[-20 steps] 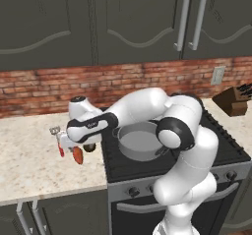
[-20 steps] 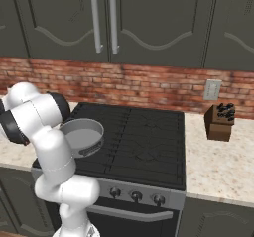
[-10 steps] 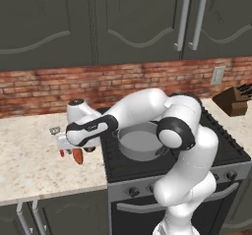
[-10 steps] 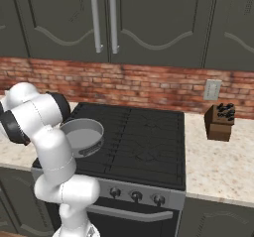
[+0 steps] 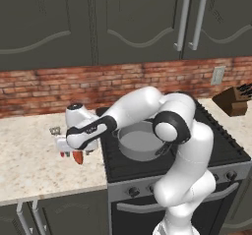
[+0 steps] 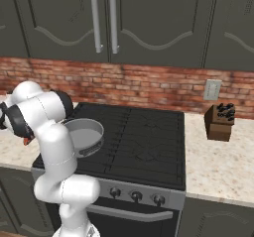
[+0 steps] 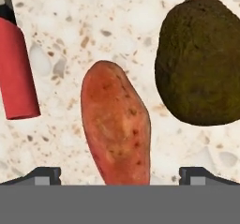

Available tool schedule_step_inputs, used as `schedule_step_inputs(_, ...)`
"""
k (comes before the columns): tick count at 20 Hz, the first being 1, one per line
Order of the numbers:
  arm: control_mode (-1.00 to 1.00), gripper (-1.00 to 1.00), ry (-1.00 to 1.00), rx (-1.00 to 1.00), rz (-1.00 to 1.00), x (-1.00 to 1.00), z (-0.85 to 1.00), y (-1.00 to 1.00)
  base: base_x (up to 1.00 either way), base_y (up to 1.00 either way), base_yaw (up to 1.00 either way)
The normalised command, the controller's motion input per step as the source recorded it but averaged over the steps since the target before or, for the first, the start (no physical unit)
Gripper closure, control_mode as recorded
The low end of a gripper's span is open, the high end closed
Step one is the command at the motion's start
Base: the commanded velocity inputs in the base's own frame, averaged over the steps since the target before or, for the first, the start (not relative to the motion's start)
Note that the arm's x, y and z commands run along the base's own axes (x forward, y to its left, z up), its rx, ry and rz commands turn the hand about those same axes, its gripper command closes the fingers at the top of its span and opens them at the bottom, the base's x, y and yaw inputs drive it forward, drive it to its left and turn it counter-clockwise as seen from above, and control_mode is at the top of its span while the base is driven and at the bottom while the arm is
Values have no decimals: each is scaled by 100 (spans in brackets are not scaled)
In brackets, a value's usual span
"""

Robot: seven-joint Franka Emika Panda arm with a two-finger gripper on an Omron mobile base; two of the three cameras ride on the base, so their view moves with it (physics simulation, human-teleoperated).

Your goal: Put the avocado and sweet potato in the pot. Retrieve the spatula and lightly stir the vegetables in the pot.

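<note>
In the hand view the orange-red sweet potato [image 7: 117,127] lies lengthwise on the speckled counter, between the two fingertips of my open gripper [image 7: 121,176]. The dark olive-brown avocado [image 7: 201,61] rests just beside it at the upper right, apart from it. At the upper left is the spatula [image 7: 16,68], its red handle cut off by the frame's edge. From the left base view my gripper [image 5: 73,152] hangs low over the sweet potato [image 5: 78,157] on the counter left of the stove, and the spatula's silver head [image 5: 54,130] shows behind it. The grey pot [image 5: 140,141] stands on the stove's front left burner.
The black stove [image 6: 144,137] carries the pot [image 6: 85,132] at its front left. A knife block [image 6: 220,122] stands on the right counter. A brick wall [image 5: 44,84] and dark cabinets [image 5: 138,22] close off the back. The counter's front edge [image 5: 49,192] is near.
The hand has come down a little toward the counter over the sweet potato. The jaws have stayed open and the vegetables have not moved.
</note>
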Motion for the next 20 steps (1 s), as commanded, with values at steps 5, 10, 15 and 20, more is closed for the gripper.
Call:
schedule_step_inputs(5, -100, -100, 0, 0, -3, 0, -35, 2, 0, 0, 0)
schedule_step_inputs(10, -100, -100, 0, 0, -1, 0, -29, 0, 0, 0, 0)
schedule_step_inputs(15, -100, 100, 0, 0, 0, 0, 0, 0, 0, 0, 0)
schedule_step_inputs(20, -100, 100, 0, 0, 0, 0, 0, 0, 0, 0, 0)
